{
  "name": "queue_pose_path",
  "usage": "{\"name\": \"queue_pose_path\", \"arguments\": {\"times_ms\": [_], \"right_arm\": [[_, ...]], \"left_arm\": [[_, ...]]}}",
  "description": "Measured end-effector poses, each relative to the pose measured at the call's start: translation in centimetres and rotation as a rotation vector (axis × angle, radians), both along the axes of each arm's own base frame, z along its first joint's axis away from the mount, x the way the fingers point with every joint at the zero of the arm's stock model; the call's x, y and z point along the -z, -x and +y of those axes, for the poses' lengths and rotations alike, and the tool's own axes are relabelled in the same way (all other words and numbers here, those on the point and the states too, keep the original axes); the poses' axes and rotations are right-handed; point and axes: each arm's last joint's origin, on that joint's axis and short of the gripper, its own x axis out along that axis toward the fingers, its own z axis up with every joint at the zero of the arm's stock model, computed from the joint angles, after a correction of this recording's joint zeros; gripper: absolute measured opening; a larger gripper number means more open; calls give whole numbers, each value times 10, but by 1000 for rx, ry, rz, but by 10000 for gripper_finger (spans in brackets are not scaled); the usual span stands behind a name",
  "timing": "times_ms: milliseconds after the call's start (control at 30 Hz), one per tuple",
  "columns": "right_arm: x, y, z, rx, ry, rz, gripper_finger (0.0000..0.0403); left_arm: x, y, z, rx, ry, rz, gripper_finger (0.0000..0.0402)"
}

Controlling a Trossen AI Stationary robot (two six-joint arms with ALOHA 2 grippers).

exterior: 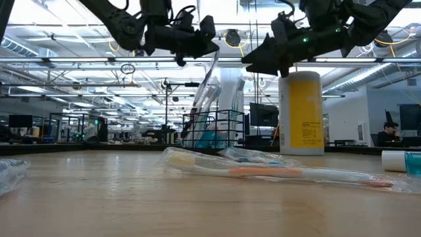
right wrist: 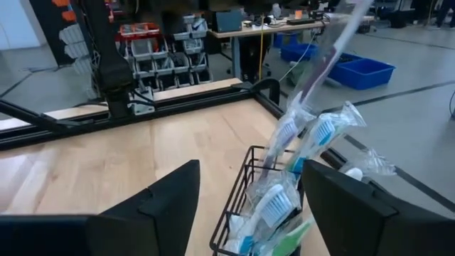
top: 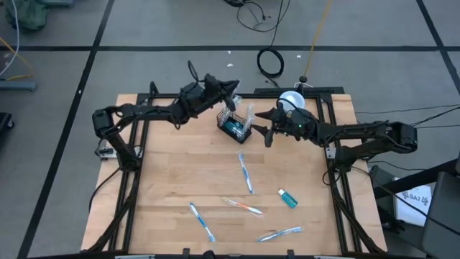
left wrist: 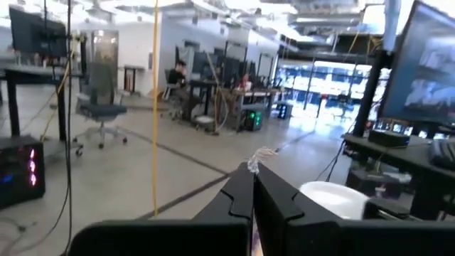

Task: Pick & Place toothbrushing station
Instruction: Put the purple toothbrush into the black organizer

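Item: black wire-mesh toothbrushing station (top: pixel 236 128), standing upright on the wooden table (top: pixel 172 180) at about 12 o'clock from the table's centre, near the far edge, loaded with several plastic-wrapped toothbrushes (right wrist: pixel 284 142) that lean out above its rim. Left arm: reaches in from 9 o'clock, elbow raised, wrist bent over the basket; left gripper (top: pixel 230 97) hangs above the basket's far side, fingers (left wrist: pixel 245 199) pressed together on the tip of a wrapped toothbrush. Right arm: stretches in from 3 o'clock, held low and nearly level; right gripper (top: pixel 260 124) sits just beside the basket at its 3 o'clock, jaws spread wide, holding nothing. Yellow cup with white lid (exterior: pixel 300 112): upright behind the right gripper. Loose wrapped toothbrushes (top: pixel 246 173): scattered at 6 o'clock of the basket.
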Motion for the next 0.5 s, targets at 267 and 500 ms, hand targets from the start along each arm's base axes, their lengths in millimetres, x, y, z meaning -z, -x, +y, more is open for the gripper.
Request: {"name": "queue_pose_path", "arguments": {"times_ms": [267, 500], "right_arm": [[0, 0, 0, 2, -13, -6, 237], [-2, 0, 0, 2, -7, -23, 237]], "left_arm": [[33, 22, -14, -55, -39, -102, 0], [55, 41, -26, -69, -64, -141, 0]]}}
